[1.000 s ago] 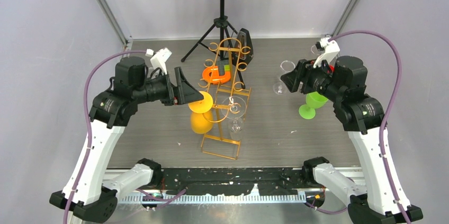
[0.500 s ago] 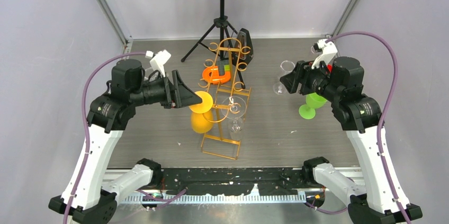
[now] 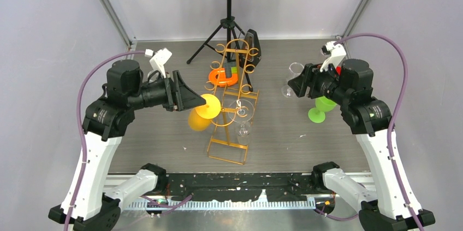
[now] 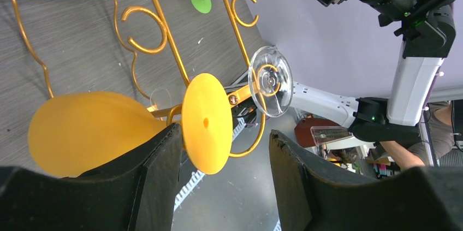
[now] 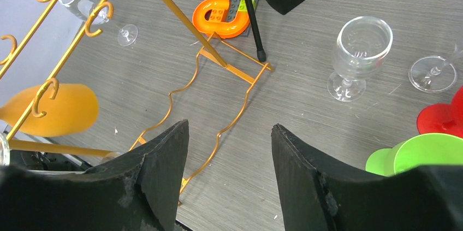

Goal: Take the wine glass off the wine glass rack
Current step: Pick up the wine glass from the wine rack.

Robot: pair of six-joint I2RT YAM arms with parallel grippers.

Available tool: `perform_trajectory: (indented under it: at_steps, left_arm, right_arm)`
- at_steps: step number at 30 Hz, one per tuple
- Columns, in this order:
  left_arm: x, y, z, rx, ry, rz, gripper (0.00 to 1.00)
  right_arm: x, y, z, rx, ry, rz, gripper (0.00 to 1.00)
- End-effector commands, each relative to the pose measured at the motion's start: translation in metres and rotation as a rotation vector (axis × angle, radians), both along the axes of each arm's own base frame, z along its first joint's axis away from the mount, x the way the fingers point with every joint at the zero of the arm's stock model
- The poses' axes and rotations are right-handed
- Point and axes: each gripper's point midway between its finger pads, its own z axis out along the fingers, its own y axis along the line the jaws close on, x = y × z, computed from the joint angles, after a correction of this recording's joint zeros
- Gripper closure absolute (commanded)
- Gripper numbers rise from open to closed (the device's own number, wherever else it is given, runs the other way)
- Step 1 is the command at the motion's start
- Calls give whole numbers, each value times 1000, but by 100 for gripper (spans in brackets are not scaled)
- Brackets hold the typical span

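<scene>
Left arm (image 3: 146, 94) reaches level, fingers (image 4: 306, 187) astride the yellow wine glass (image 4: 93, 127).

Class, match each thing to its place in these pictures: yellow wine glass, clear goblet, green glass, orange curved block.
Things:
A yellow wine glass
B clear goblet
C green glass
D orange curved block

Places:
1 beside the red piece
2 by the tripod foot
3 base inside the open left tool
4 beside a second clear glass on the table

Pairs: A3, B4, C1, D2
</scene>
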Motion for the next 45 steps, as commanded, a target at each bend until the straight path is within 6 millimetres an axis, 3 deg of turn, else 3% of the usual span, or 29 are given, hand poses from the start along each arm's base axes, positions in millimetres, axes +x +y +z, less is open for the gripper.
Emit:
perform_trajectory:
  at_steps: [1, 26, 36, 45]
  left_arm:
    - [-9, -2, 20, -43, -57, -42, 43]
    - [-6, -14, 8, -86, 7, -107, 53]
    - [-1, -17, -9, -70, 42, -119, 58]
    - [-2, -18, -13, -69, 47, -133, 74]
  right_arm:
    - [2, 5, 9, 17, -44, 22, 36]
    - [3, 7, 3, 16, -33, 33, 36]
    - [3, 7, 1, 18, -31, 34, 36]
    - [3, 7, -3, 19, -22, 34, 36]
